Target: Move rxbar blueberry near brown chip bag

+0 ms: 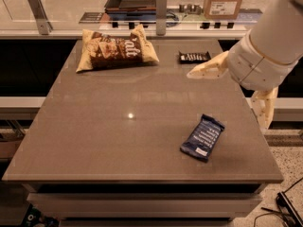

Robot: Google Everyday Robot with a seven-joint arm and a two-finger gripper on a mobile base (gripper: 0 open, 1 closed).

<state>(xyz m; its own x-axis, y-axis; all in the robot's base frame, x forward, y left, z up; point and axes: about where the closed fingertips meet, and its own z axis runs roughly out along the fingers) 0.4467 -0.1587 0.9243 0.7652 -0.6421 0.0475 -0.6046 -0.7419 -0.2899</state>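
A grey bench (94, 141) carries the rxbar blueberry (202, 137), which lies flat near the front right. The brown chip bag (116, 51) lies at the back left, well apart. The tool (227, 100) hangs over the right side, fingers spread wide, grasping nothing.

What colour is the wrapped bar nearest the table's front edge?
Dark blue wrapped bar, camera view; gripper hovers beyond it.

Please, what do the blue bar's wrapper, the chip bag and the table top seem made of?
The rxbar blueberry wrapper looks like thin plastic film, matte dark blue with printed text. The brown chip bag seems puffy, crinkled plastic film. The table top looks like smooth laminate or stone; it reflects a light. The tool, open, hangs over the table's right side.
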